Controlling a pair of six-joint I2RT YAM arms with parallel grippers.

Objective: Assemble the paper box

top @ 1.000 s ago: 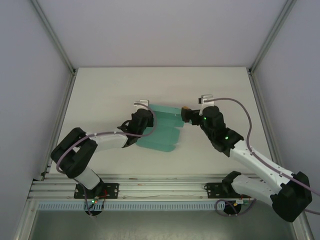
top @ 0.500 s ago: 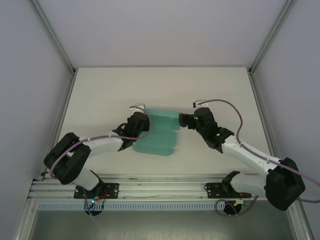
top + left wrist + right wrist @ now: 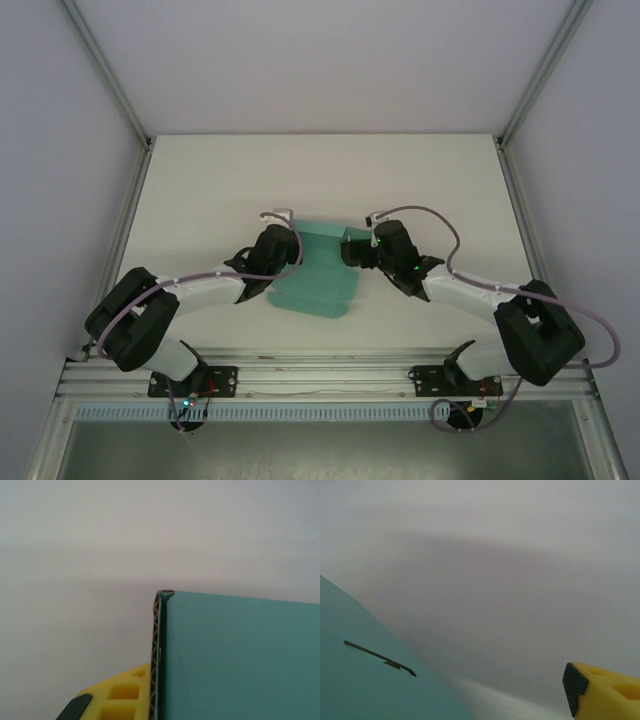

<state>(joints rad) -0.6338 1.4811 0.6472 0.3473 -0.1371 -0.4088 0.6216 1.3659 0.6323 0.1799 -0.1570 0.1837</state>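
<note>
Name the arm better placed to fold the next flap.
Right, probably. The left gripper seems clamped on the paper box, its pad against the card edge; the right gripper stands open at the right flap.

We find the top view evenly and softly lit from above, with no glare on the pale table. The arms cast only faint, diffuse shadows. Focus is sharp at the centre, and the enclosure posts lean outward toward the corners. In the left wrist view the paper box edge is crisp and its fluting readable, against a smooth grey gradient. In the right wrist view we note a broad soft shadow band, and the near card is slightly blurred.
</note>
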